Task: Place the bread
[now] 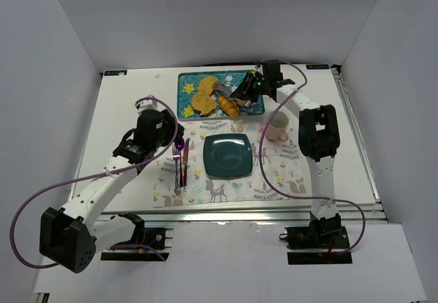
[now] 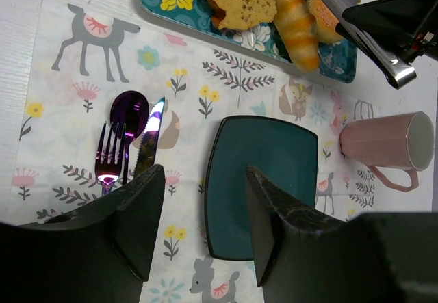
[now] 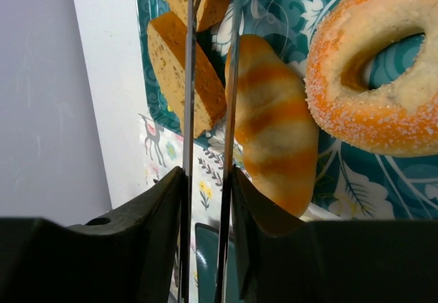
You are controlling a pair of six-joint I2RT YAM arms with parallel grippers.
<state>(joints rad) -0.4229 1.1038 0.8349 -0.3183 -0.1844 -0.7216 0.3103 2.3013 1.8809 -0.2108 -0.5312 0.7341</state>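
In the teal flowered tray at the far side of the table, lying flat: the bread, golden and long-oval, touching a rounder, browner slice on its near side. Just to the right of both slices, a striped croissant, and beyond it a sugared ring bagel (all four inside the tray).

Above the right part of the tray, the right hand, closed narrow on a pair of metal tongs, one finger pressed against each blade. Blades stretched out between the croissant and the browner slice, tips reaching the bread at the top edge of the wrist view; pinching it or only touching it, cannot tell.

Over the animal-print placemat, the left hand, spread wide and holding nothing, hanging by the far end of the cutlery, left of the dark square plate. Left of the plate, close together on the placemat: fork, spoon, knife. Right of the plate, a pink cup with a handle.
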